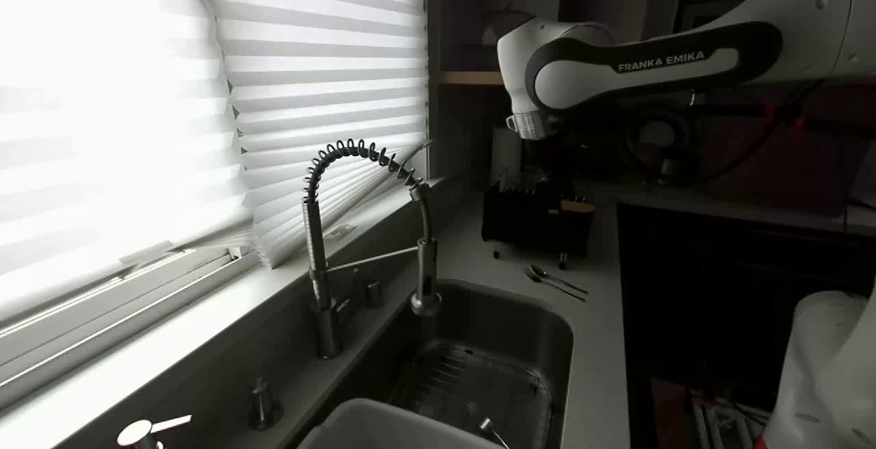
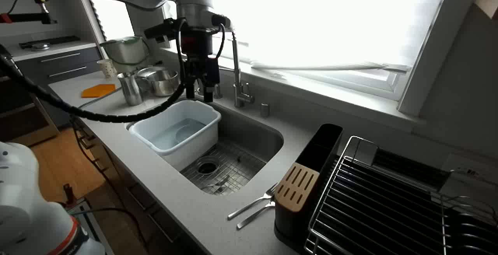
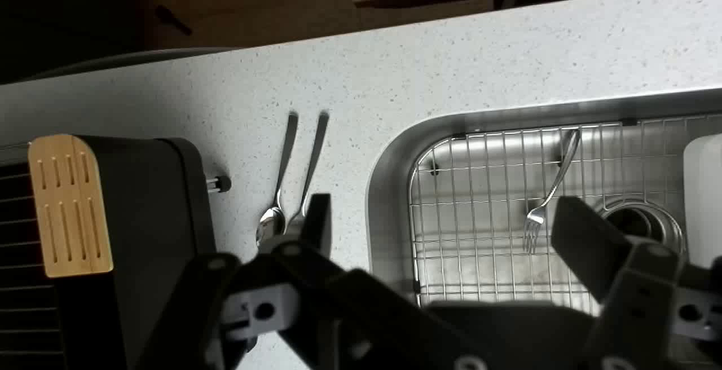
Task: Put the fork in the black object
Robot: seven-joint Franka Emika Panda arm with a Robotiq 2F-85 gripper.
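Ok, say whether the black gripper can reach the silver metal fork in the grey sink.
Probably yes: the gripper is open, nothing covers the fork, and the white rectangular tub stands apart from it.

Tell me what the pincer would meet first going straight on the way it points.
Probably the wire rack in the sink: the pincer points down, and the rack shows between its parted jaws in the wrist view. Depth is unclear, so the sink's edge could come first.

White arm (image 1: 807, 14) marked FRANKA EMIKA on black; above the dark jaws, thin black cables (image 2: 224, 39) loop outward.
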